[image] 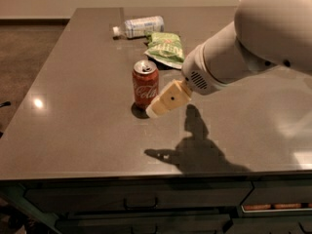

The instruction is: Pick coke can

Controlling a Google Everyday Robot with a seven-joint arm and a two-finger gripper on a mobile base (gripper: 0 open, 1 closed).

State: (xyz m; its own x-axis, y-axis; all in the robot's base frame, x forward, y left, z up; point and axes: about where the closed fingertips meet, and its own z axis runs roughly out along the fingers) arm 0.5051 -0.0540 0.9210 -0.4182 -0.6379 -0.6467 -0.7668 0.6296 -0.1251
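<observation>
The coke can [145,83] is red with white lettering and a silver top. It stands upright near the middle of the dark grey table [73,130]. My gripper [155,110] comes in from the right on a large white arm. Its cream-coloured tip is just right of the can's lower part and overlaps it in the view. I cannot tell whether it touches the can.
A green crinkled snack bag [165,48] lies just behind the can. A clear plastic bottle with a white label [141,26] lies on its side at the back. The table's front edge runs along the bottom, with drawers below.
</observation>
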